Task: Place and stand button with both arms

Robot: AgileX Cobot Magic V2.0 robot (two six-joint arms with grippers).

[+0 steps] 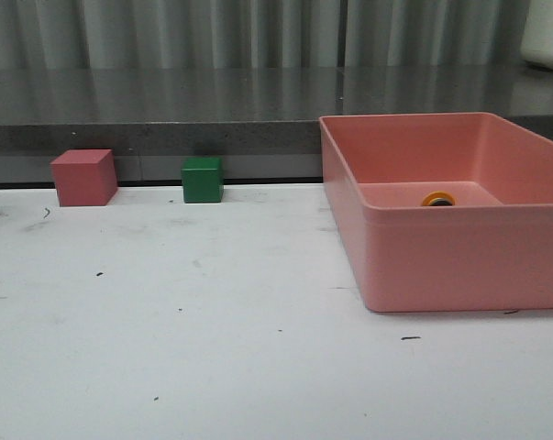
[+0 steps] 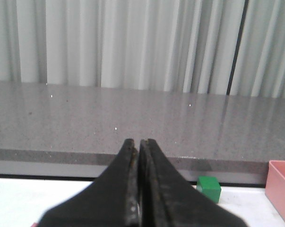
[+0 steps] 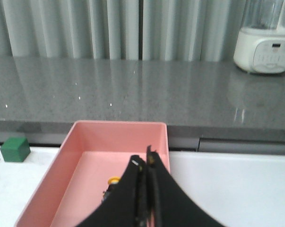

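The button [image 1: 437, 199] lies inside the pink bin [image 1: 441, 261]; only its yellow cap shows over the near wall in the front view. In the right wrist view the button [image 3: 113, 181] lies on the bin floor, partly hidden behind my right gripper [image 3: 145, 160], which is shut and empty above the bin [image 3: 85, 137]. My left gripper [image 2: 136, 142] is shut and empty, held above the table. Neither arm shows in the front view.
A pink cube [image 1: 83, 177] and a green cube [image 1: 203, 179] stand at the table's far edge; the green cube also shows in the left wrist view [image 2: 209, 188] and the right wrist view [image 3: 15, 149]. A white appliance [image 3: 266, 38] stands on the grey counter behind.
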